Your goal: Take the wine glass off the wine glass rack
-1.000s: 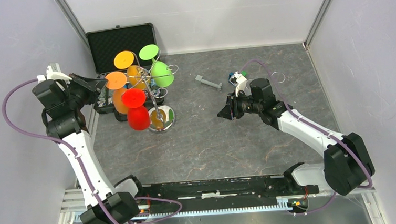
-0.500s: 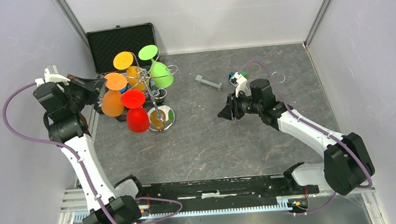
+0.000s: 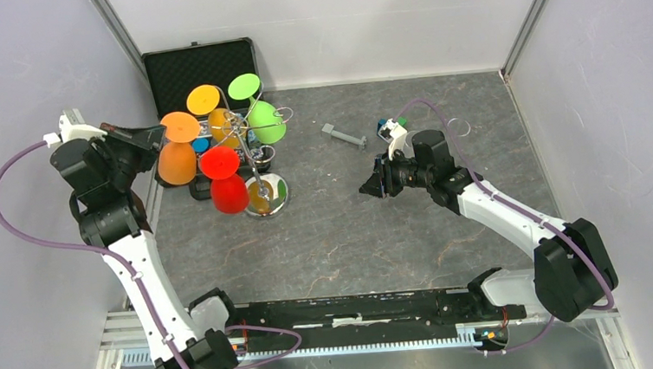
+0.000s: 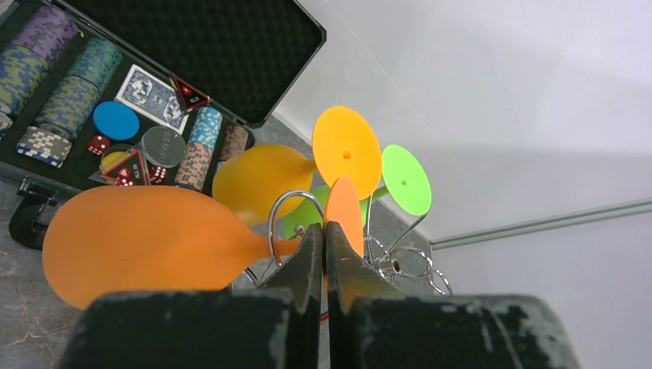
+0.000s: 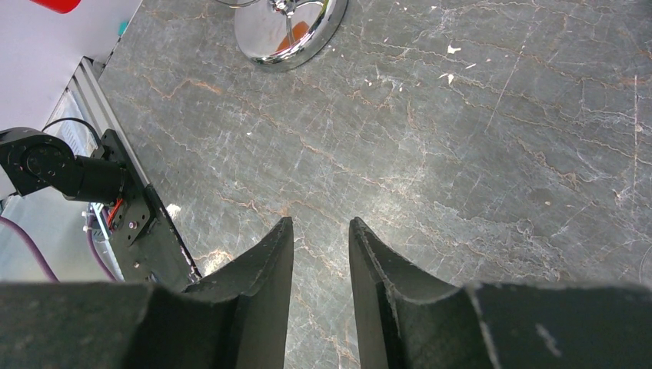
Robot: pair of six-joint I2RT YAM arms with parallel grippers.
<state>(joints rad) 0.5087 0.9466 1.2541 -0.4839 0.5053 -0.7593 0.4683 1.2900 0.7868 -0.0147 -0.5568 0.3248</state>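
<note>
Off to the left of the top view, my left gripper (image 3: 156, 136) is pinched shut on the edge of the orange wine glass's foot disc. The glass hangs bowl-down, just left of the wine glass rack (image 3: 268, 195) and over the edge of the black case (image 3: 202, 63). The red glass (image 3: 227, 187) hangs just beside it. My right gripper (image 3: 368, 187) hovers well apart, over the table (image 3: 353, 235).

At my left wrist, the fingers (image 4: 307, 261) meet on the edge of the foot disc, with the bowl to the left. A silver hook ring (image 4: 271, 223) crosses right at the grip, and I cannot tell whether the stem is clear of it. If it is not, a sideways pull could snag and tip the rack, or twist the foot disc out of my pinch. A careless swing could also knock the red glass.

At my right wrist, the jaws stand a narrow gap apart and hold nothing; the rack's shiny base is far ahead.
</note>
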